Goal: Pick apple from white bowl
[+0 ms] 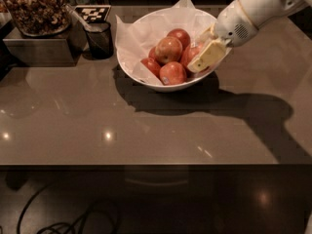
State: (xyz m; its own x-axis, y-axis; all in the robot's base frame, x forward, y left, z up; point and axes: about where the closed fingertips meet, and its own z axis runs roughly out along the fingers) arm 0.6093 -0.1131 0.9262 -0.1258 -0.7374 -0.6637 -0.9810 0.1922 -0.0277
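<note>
The white bowl [146,79], lined with crinkled white paper, stands at the back middle of the table. It holds several apples. The apple [169,49], the biggest and palest, lies on top in the middle. A smaller red apple with a sticker [173,73] is at the front, and darker red apples [179,35] lie around them. My gripper [202,47] reaches in over the bowl's right rim. It is open, with one cream finger [208,57] in front of a dark red apple [191,55] at the right. It sits just right of the pale apple and holds nothing.
A small dark mesh cup [100,39] stands left of the bowl. A clear container of nuts [36,9] rests on a metal box [34,50] at the back left. A black-and-white marker card [92,12] is behind the cup. Cables [63,218] lie on the floor below the table edge.
</note>
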